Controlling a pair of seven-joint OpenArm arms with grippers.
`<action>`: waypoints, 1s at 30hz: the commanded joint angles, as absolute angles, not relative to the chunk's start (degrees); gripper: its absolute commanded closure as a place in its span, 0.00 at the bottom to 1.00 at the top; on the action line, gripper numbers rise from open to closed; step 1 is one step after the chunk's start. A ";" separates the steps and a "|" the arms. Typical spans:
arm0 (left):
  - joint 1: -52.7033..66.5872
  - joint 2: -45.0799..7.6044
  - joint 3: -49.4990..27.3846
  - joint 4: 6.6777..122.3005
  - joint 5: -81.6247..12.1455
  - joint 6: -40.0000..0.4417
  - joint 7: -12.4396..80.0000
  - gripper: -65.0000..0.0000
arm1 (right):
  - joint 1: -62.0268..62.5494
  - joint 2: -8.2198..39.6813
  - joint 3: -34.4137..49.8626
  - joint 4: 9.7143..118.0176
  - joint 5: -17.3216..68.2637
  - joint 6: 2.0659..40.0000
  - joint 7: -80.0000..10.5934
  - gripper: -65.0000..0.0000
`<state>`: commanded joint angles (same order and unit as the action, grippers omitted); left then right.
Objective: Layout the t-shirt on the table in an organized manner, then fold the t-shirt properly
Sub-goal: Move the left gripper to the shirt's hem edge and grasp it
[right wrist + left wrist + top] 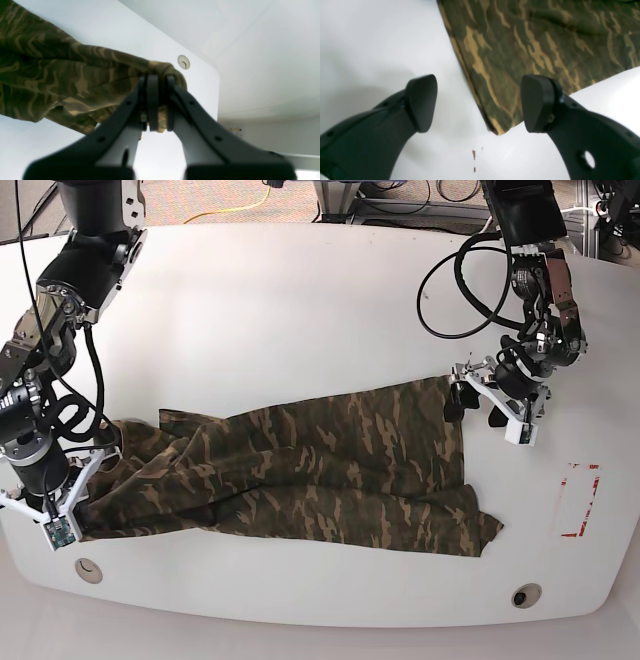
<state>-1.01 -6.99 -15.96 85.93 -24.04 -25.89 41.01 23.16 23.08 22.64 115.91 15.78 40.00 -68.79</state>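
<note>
— Where's the t-shirt?
— Spread across the white table; right gripper pinches one end near a grommet hole.
— Left gripper?
— Spread wide, holding nothing, over a shirt corner. Red tape rectangle nearby.

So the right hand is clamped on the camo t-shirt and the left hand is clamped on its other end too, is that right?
Not quite. The right hand is shut on the t-shirt, but the left hand is open, its fingers apart beside a corner of the cloth and gripping nothing. The left wrist view shows this.
</note>
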 joint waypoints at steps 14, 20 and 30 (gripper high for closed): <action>-0.75 -6.90 -11.91 80.75 -24.40 -25.89 41.01 0.26 | 23.16 22.99 22.64 116.00 15.78 40.00 -68.79 0.99; -0.75 -5.14 -10.07 79.43 -24.40 -25.89 41.19 0.26 | 23.16 22.99 22.73 116.00 15.78 40.00 -68.79 0.99; -0.22 -1.63 -9.36 79.16 -24.04 -25.80 41.19 0.28 | 23.16 22.99 22.90 116.00 15.78 40.00 -68.79 0.99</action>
